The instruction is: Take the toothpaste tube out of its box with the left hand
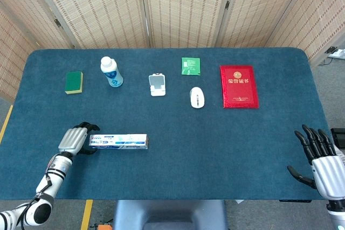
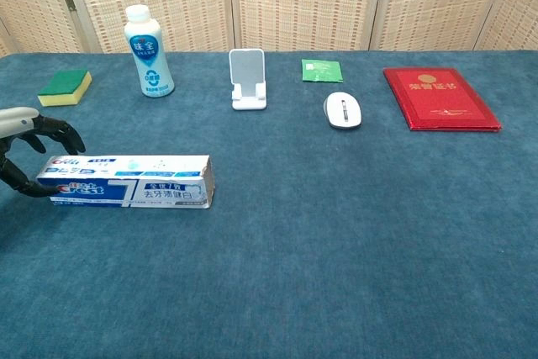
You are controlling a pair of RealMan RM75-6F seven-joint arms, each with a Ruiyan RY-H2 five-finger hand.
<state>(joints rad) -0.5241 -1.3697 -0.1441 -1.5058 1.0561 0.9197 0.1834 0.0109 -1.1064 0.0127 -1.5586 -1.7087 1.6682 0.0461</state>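
The toothpaste box (image 1: pixel 118 141) (image 2: pixel 126 182), white and blue, lies flat and closed near the table's front left, its long side facing me. No tube shows outside it. My left hand (image 1: pixel 73 139) (image 2: pixel 29 136) sits at the box's left end. Its fingers are spread behind that end and the thumb is in front, at or very near the cardboard, without a closed grip. My right hand (image 1: pixel 323 162) hovers at the table's front right corner with fingers apart and nothing in it. The chest view does not show it.
Along the back of the blue table (image 1: pixel 172 176) stand a green-yellow sponge (image 1: pixel 74 82), a white bottle (image 1: pixel 111 72), a white phone stand (image 1: pixel 157 85), a green packet (image 1: pixel 190 65), a white mouse (image 1: pixel 197 97) and a red booklet (image 1: pixel 239 86).
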